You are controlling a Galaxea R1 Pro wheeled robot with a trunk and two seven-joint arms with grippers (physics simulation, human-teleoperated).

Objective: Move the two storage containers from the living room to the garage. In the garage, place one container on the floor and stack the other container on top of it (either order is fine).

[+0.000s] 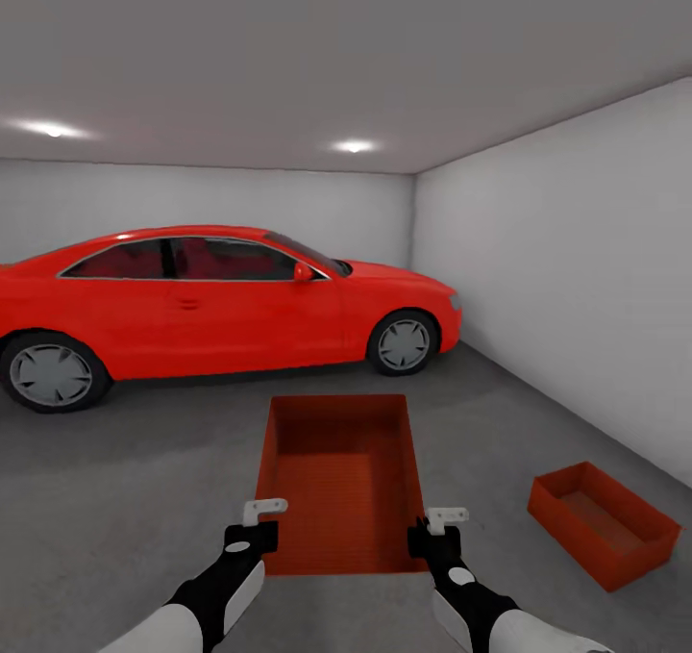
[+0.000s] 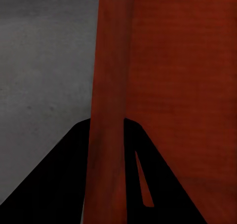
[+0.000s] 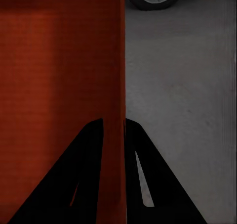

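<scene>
Head view is showing both arms carrying one storage container [image 1: 341, 480], left gripper [image 1: 252, 530] and right gripper [image 1: 434, 536] clamping its side walls; second container [image 1: 603, 523] is sitting rightward of the right gripper on the floor [image 1: 144, 480], nearer that arm.

One open, orange-red rectangular storage container [image 1: 341, 485] with low straight walls is held level above the dark grey concrete floor [image 1: 125, 480], gripped by both side walls. Its twin [image 1: 603, 523] rests at four o'clock, well apart, turned askew.
</scene>
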